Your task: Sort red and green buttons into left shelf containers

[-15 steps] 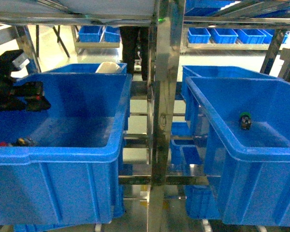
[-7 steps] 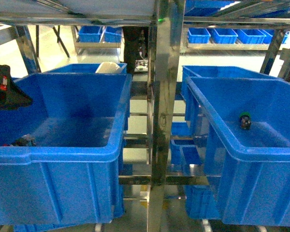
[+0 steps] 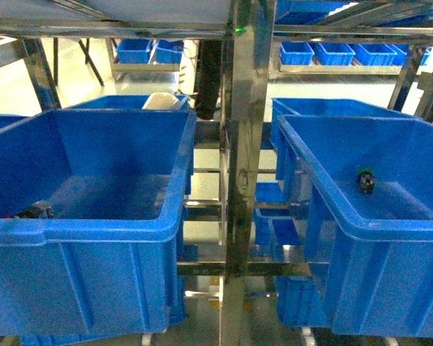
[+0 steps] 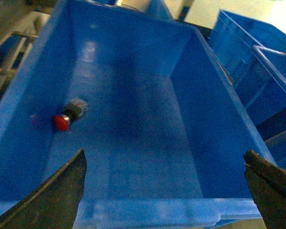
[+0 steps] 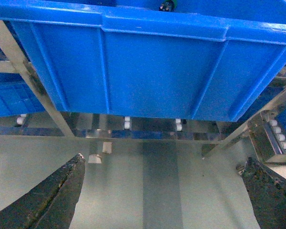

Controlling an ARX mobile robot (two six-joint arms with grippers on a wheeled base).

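Red button [image 4: 62,122] lies on its side on the left bin's [image 4: 148,210] floor under the wide-open, empty left end effector [image 4: 164,191], green button [image 3: 365,179] sits in the right bin [image 3: 361,223], so mis-sorting looms; right end effector [image 5: 164,191] gapes empty below, green one barely visible.

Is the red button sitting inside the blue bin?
Yes, the red button lies on the floor of the bin, near its left wall.
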